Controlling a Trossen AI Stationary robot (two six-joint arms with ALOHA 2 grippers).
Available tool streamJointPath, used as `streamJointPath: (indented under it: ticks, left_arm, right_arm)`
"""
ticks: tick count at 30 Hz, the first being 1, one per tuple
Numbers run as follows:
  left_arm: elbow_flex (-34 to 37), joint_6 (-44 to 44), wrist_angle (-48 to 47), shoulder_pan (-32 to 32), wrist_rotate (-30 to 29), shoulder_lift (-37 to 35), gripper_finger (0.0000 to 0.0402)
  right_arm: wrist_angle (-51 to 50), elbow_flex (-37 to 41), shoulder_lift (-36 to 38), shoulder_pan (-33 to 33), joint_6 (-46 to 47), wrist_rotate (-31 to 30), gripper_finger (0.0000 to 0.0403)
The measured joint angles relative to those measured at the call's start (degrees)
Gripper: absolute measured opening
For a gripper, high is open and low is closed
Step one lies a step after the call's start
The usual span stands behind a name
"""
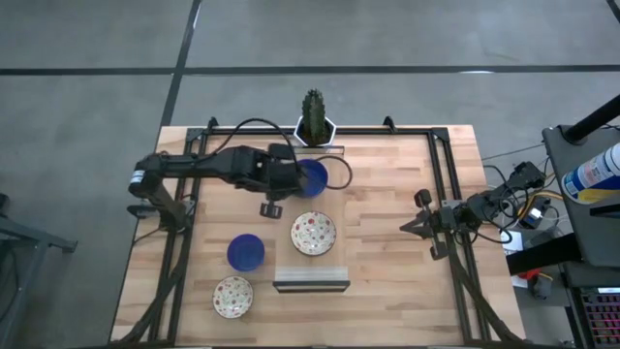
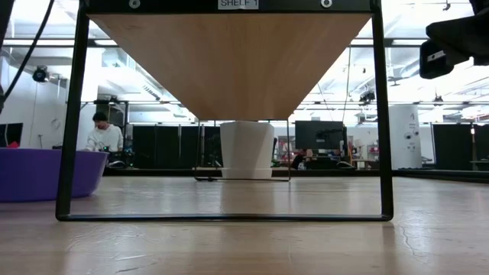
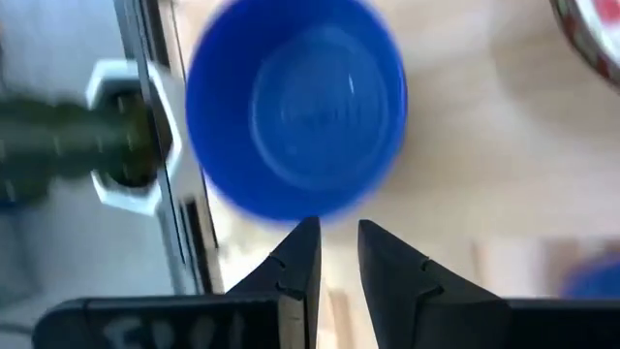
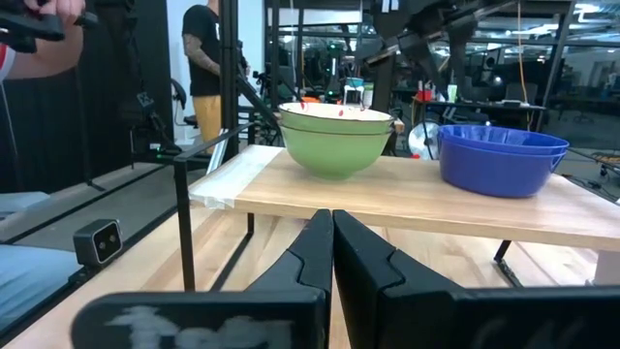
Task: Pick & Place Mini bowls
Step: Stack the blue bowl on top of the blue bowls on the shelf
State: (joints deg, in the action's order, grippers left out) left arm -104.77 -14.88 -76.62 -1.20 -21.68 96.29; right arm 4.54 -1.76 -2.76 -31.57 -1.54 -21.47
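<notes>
In the high view my left gripper [image 1: 294, 177] reaches to the far middle of the table, at a cobalt blue mini bowl [image 1: 314, 178] beside the white cactus pot [image 1: 314, 124]. In the left wrist view its fingers [image 3: 336, 229] are open by a narrow gap, just short of that bowl's [image 3: 295, 107] rim. A speckled bowl [image 1: 313, 233], a second blue bowl [image 1: 245, 252] and another speckled bowl [image 1: 232, 297] rest on their bases on the wood. My right gripper [image 1: 417, 226] waits shut at the table's right side. My left gripper comes at the blue bowl from above with its fingertips [image 3: 308, 233] at the rim's nearest part [image 3: 291, 211]. I cannot tell whether they touch it. The bowl shows mouth-up.
A small black-framed shelf [image 1: 310, 281] stands near the table's near edge; the low view looks out under it [image 2: 229, 46] at the pot [image 2: 246, 149] and a blue bowl [image 2: 46, 174]. Black rails [image 1: 448, 184] edge the table. A person [image 2: 103, 137] is in the room behind.
</notes>
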Motion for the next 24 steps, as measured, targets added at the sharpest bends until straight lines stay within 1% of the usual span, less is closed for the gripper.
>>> streamJointPath:
  ticks: [2,5,8,10,12,14,18,20,24]
  left_arm:
    - [0.0,4.4,-3.4,-0.2,0.5,-0.7,0.0069]
    - [0.1,11.8,-7.8,-0.8,3.2,-1.2,0.0069]
    - [0.1,19.6,-11.7,-1.0,9.8,-1.7,0.0069]
    - [0.6,22.4,-13.0,-1.0,14.8,-1.9,0.0069]
    - [2.8,24.2,-13.0,-1.4,18.6,-2.6,0.0069]
    - [5.9,25.1,-12.4,-1.8,20.0,-3.8,0.0069]
    - [14.7,28.3,-11.4,-2.0,20.2,-7.8,0.0069]
    - [20.6,30.4,-8.3,-2.0,20.1,-10.7,0.0069]
    - [33.2,35.2,1.0,-2.1,20.9,-17.9,0.0069]
  right_arm:
    - [0.0,0.0,0.0,0.0,0.0,0.0,0.0008]
    - [0.0,0.0,0.0,0.0,0.0,0.0,0.0008]
    - [0.0,0.0,0.0,0.0,0.0,0.0,0.0008]
    - [0.0,0.0,0.0,0.0,0.0,0.0,0.0008]
    - [0.0,0.0,0.0,0.0,0.0,0.0,0.0008]
    - [0.0,0.0,0.0,0.0,0.0,0.0,0.0008]
    - [0.0,0.0,0.0,0.0,0.0,0.0,0.0008]
    - [0.0,0.0,0.0,0.0,0.0,0.0,0.0008]
    - [0.0,0.0,0.0,0.0,0.0,0.0,0.0008]
